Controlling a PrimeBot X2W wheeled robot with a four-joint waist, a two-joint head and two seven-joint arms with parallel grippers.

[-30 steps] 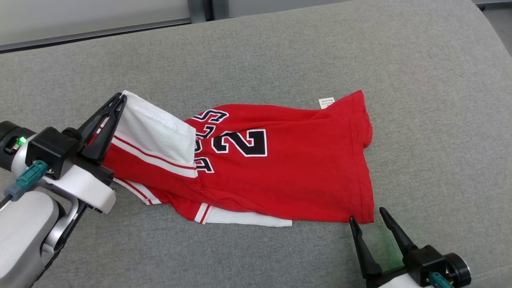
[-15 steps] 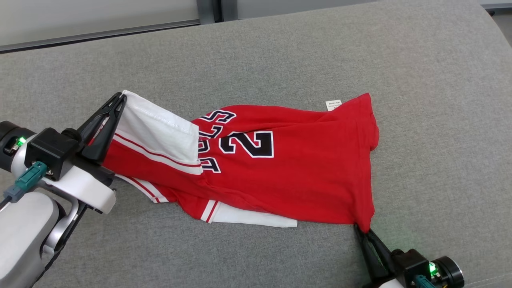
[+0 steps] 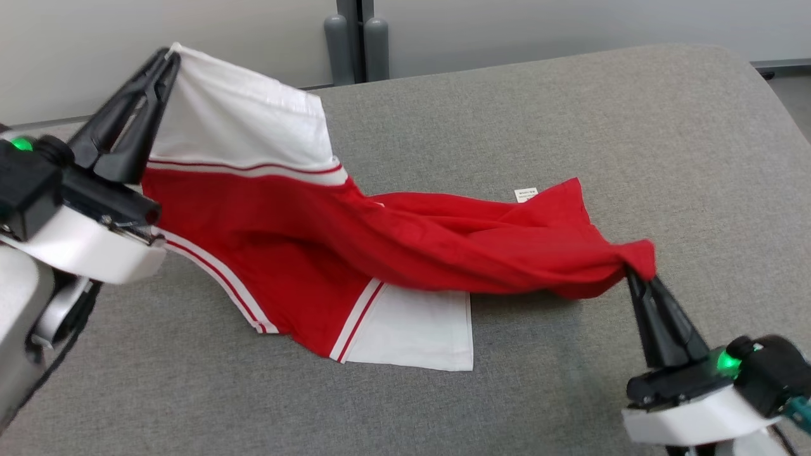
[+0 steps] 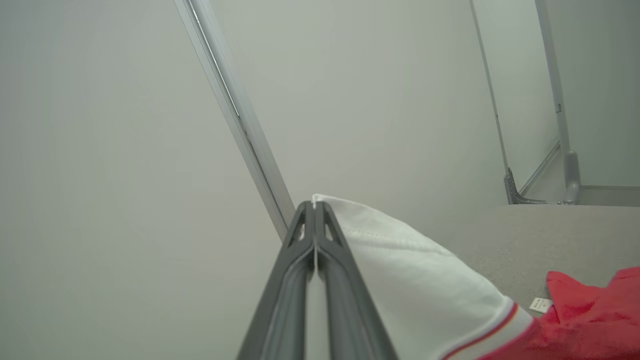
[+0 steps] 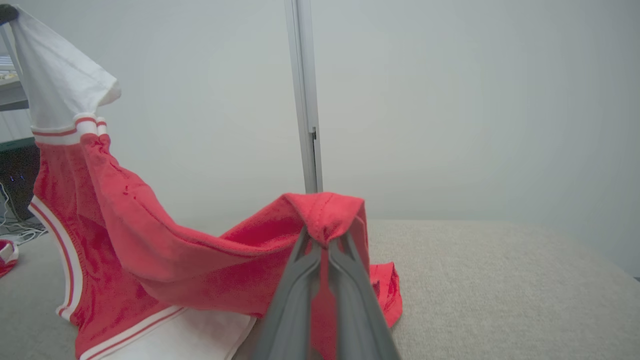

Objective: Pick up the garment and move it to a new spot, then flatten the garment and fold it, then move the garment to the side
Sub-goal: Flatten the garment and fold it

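We hold the garment (image 3: pixel 380 234) at two ends so it can travel spread out and not bunched. Our left jaws are clamped shut on the white sleeve edge, held high, and our right jaws are pinched shut on a red hem corner, lower down. Between them the cloth sags, its middle and other sleeve resting on the grey cushion (image 3: pixel 570 114), so we judge the lift only partly made.

A wide grey upholstered surface (image 3: pixel 570 126) of coarse weave spreads across the head view, its far corner rounded at 2 o'clock. Behind it stands a plain pale wall (image 3: pixel 538 25) in even light. Two rounded grey posts (image 3: pixel 376 50) stand against it at 12 o'clock, and a slim metal strip (image 5: pixel 306 100) runs up it in the right wrist view.
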